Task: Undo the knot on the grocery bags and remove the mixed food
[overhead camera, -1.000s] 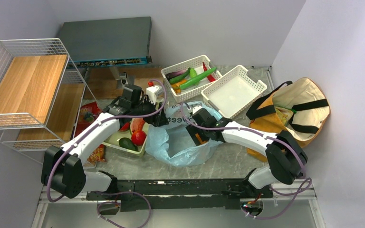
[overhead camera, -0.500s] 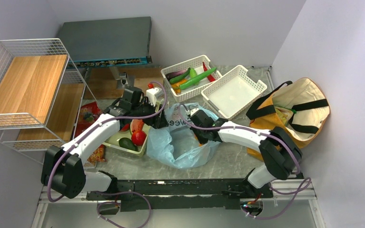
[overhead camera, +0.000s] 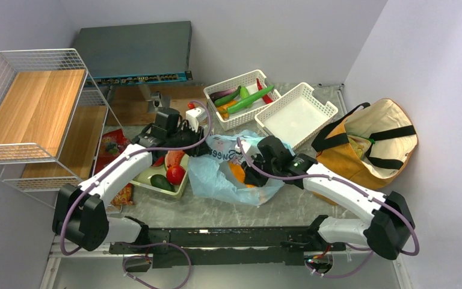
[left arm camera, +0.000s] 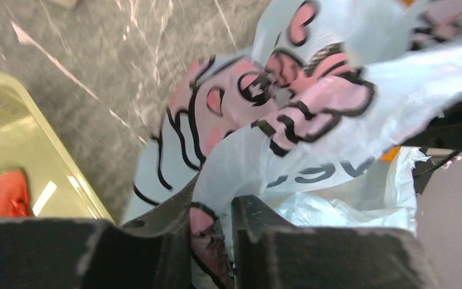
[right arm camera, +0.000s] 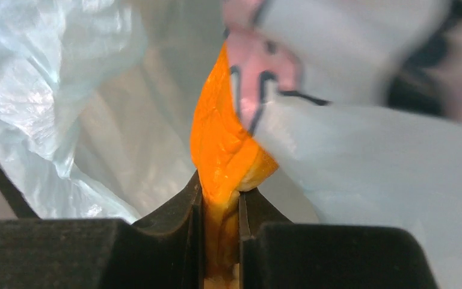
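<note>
Twin grips
On the light-blue bag (overhead camera: 216, 183), 11 o'clock edge, left end effector (left arm camera: 213, 244) pinches plastic; right end effector (right arm camera: 220, 232) clamps orange food piece (right arm camera: 219, 144).

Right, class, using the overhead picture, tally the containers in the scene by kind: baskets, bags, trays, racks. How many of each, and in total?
Baskets: 2
Bags: 2 (plastic bag, tote)
Tray: 1
Rack: 1
Total: 6
</note>
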`<action>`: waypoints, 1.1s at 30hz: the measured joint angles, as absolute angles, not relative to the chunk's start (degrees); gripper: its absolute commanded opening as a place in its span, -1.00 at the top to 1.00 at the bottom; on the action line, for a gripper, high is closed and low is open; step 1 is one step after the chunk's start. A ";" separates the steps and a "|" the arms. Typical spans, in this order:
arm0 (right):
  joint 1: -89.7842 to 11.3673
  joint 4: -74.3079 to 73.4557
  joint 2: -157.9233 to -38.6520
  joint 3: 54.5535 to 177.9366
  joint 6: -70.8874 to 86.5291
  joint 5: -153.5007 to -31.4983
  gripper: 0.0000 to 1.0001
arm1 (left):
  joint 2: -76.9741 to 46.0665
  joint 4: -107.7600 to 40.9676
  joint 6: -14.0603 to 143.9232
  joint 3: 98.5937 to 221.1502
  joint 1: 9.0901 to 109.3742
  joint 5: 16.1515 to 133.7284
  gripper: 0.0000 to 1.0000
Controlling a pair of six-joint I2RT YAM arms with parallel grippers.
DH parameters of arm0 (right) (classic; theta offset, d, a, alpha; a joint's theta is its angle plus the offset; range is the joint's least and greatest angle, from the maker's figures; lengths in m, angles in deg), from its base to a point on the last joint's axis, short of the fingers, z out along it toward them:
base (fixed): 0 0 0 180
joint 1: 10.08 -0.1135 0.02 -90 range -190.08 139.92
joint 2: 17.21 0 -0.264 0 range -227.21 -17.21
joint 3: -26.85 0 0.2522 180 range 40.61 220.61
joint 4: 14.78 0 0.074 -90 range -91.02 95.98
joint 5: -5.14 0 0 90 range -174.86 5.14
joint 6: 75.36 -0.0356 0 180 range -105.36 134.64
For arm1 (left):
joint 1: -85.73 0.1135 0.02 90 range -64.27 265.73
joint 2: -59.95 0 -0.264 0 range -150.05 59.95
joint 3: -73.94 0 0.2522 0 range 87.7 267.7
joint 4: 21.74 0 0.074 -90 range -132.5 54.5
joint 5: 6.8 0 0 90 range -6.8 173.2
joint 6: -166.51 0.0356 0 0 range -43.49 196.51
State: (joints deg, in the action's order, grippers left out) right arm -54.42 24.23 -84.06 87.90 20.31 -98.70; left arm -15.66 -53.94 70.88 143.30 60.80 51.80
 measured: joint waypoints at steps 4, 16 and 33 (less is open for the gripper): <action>-54.37 30.09 -86.96 87.90 25.49 -102.99 1.00 | -14.74 -50.07 69.55 143.27 60.89 50.65 1.00; -54.42 38.77 -83.88 89.69 39.08 -109.66 1.00 | -13.59 -47.77 66.49 143.71 63.34 57.38 1.00; -54.31 15.97 -73.89 95.66 24.39 -104.04 1.00 | -11.86 -48.54 72.96 139.97 61.11 55.15 1.00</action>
State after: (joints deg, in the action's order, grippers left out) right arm -54.31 15.97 -73.89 95.66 24.39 -104.04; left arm -11.86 -48.54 72.96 139.97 61.11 55.15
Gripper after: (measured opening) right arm 0.212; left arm 0.010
